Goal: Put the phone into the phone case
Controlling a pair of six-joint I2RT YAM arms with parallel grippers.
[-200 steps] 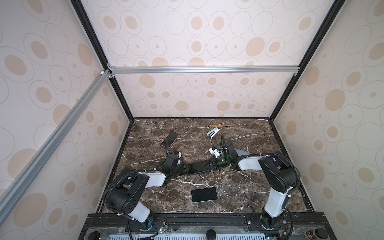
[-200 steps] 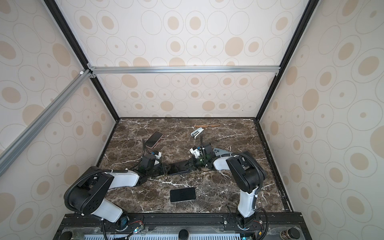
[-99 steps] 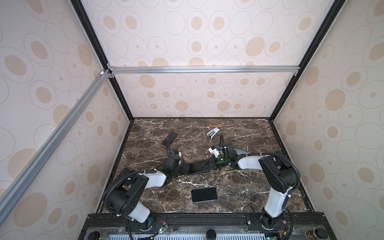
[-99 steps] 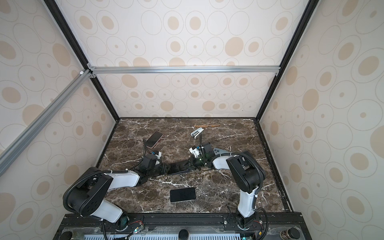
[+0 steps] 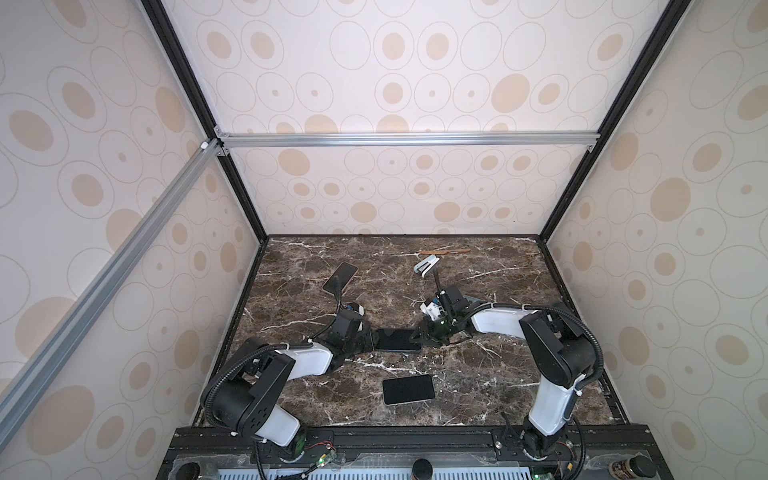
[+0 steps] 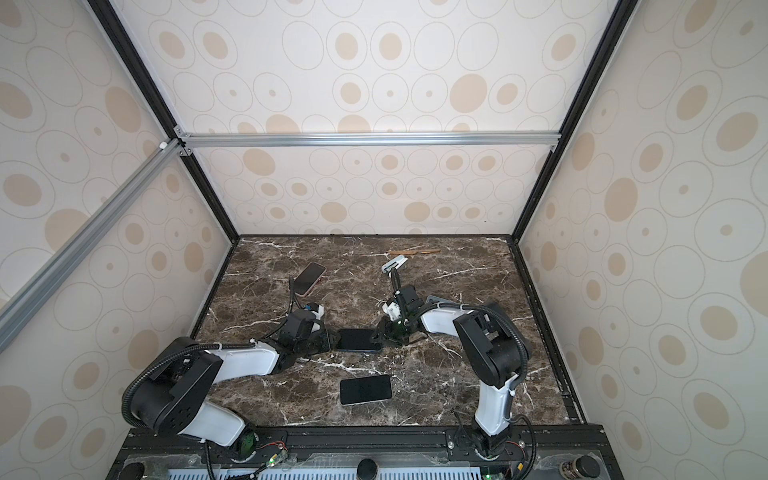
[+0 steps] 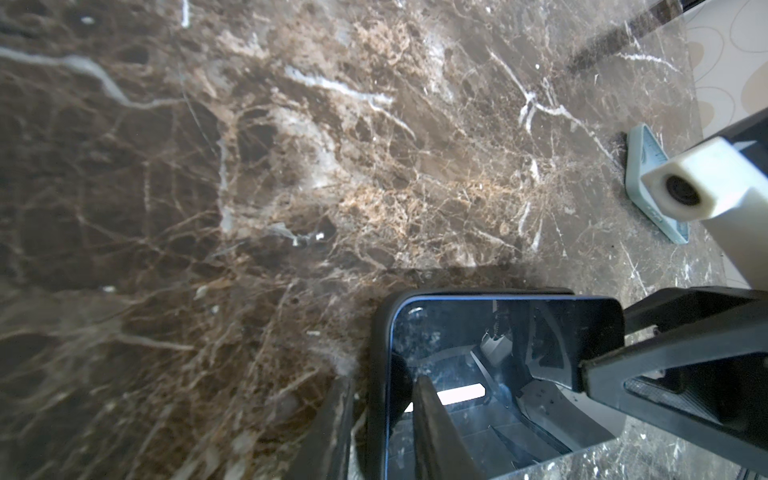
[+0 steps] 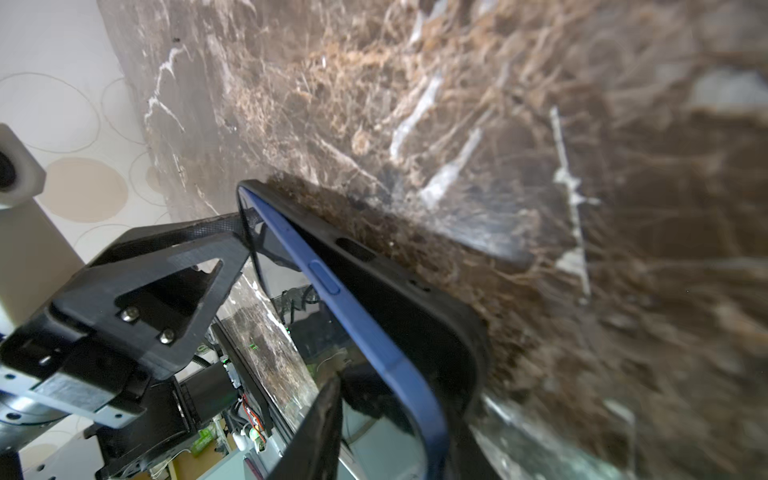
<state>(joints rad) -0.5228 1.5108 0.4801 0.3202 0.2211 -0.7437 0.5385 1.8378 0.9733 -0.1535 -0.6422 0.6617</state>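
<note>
Brown marble table (image 5: 478, 374), dotted beige walls (image 5: 395, 83); phone (image 8: 353, 316) seemingly partly in case (image 8: 415, 299).

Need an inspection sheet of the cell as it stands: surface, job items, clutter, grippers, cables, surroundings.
surface: brown marble table, no damage seen.
job's things: blue phone lies screen up in the black phone case, with one edge proud of the case wall.
clutter: spare phone in front; pink-cased phone, pale clip-like object and thin brown stick at the back.
grippers: left gripper clamped on a case edge; right gripper astride the phone's opposite end, grip unclear.
cables: black hoses loop along both arms; no snag seen.
surroundings: spotted walls, aluminium crossbar, black frame posts, black front rail with wiring.
</note>
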